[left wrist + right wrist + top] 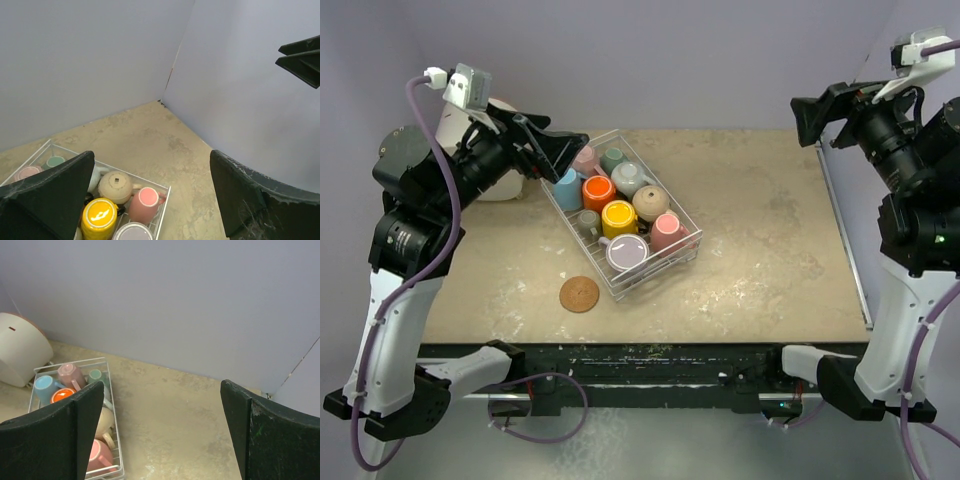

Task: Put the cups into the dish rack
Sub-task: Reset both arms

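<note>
Standing at the far left corner of the table (770, 250) is a large white container (20, 347), half hidden behind the left arm. The left gripper (152, 155) hangs in the air just to its right, over the far end of the dish rack (695, 245). Its two dark fingers (50, 195) are spread wide with nothing between them.

Near the front edge, left of centre, a round cork coaster (579, 294) lies flat, just beside the rack's near corner. The rack sits slantwise on the left half of the table, running from the far left towards the middle.

All the cups I can see are inside it:
- At the far end: a pink cup (585, 158), a teal cup (612, 158) and a light blue cup (567, 188).
- In the middle: an orange cup (598, 190), a whitish cup (628, 178), a beige cup (650, 202), a yellow cup (619, 217) and a small olive-grey cup (588, 222).
- At the near end: a second pink cup (667, 232) and a lilac cup (627, 252).

They are packed close, most of them touching a neighbour.

Well apart from the rack, the right gripper (162, 384) is held high near the far right corner. It is parted wide too and carries nothing.
</note>
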Robot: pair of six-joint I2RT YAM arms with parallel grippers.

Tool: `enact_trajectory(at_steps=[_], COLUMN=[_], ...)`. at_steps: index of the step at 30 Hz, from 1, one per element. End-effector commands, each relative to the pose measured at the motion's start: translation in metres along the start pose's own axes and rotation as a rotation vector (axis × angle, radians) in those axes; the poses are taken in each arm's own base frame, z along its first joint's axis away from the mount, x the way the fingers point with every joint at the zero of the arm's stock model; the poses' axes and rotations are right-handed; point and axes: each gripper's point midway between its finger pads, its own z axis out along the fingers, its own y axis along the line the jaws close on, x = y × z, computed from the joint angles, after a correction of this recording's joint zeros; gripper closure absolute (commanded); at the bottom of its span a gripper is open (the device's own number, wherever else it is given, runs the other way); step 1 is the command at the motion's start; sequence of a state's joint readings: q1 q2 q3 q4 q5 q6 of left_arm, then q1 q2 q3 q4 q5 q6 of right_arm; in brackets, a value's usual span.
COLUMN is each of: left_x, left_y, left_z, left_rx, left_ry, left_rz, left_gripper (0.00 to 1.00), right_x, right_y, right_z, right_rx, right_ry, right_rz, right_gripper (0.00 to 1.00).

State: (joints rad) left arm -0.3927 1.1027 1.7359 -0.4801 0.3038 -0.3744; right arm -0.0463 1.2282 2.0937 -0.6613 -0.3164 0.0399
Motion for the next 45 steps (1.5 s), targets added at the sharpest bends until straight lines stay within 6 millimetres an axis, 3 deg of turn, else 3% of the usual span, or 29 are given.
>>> enact_trajectory(at_steps=[1, 14, 29, 45], left_x=[-0.015, -0.004, 0.006, 0.003], left_y=[-0.015, -0.027, -0.034, -0.042], left_z=[-0.011, -0.015, -0.017, -0.023], left_rx=[0.056, 0.125, 0.17, 0.206], left_ry=[-0.044, -0.028, -0.011, -0.026], left_rz=[0.007, -0.038, -0.081, -0.09], left_gripper=[0.01, 0.01, 0.01, 0.01], right_x=[-0.011, -0.015, -0.008, -0.007], right_y=[-0.004, 0.006, 0.01, 0.012], right_z=[-0.012, -0.033, -0.039, -0.041], right_rx=[0.054, 0.031, 0.02, 0.005], right_ry=[-0.039, -0.052, -0.044, -0.041], right_rz=[0.036, 0.008, 0.007, -0.025], right_gripper=[0.0, 0.0, 0.0, 0.0])
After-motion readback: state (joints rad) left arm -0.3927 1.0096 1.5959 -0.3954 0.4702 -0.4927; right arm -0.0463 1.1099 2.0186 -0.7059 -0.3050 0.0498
